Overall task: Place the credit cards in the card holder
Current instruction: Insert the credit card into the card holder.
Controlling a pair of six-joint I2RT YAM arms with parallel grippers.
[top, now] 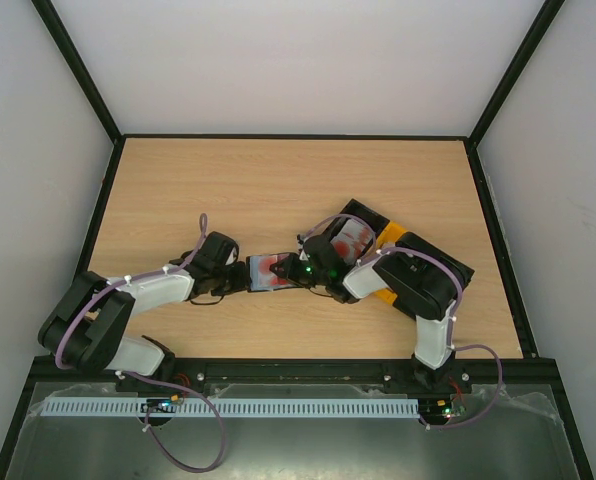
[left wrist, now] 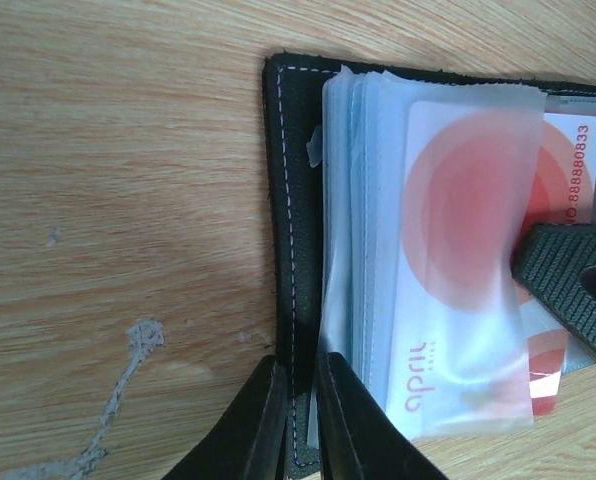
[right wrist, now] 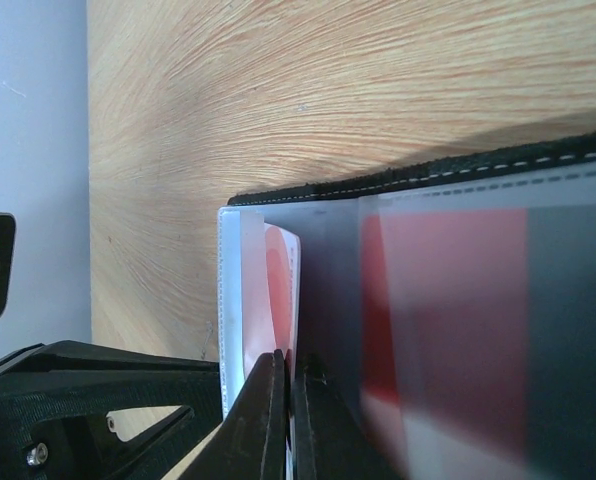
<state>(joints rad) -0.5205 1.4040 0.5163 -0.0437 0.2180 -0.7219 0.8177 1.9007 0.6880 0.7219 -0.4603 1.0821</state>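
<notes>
1 open card holder point(left wrist: 293, 250); 1 red-and-white card point(left wrist: 458, 260) visible inside sleeve.

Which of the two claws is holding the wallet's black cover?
The left gripper: it pinches the stitched black edge of the card holder, while the right gripper pinches a red-and-white card.

Card holder point(left wrist: 286, 200) cut off at right edge, red-and-white card point(left wrist: 448, 260) hazy behind frosted sleeve point(left wrist: 373, 250), bins point(top: 370, 212) mostly hidden under right arm point(top: 418, 285).

The open card holder point(top: 270, 272) lies between left pincer point(top: 242, 275) and right pincer point(top: 298, 272).
</notes>
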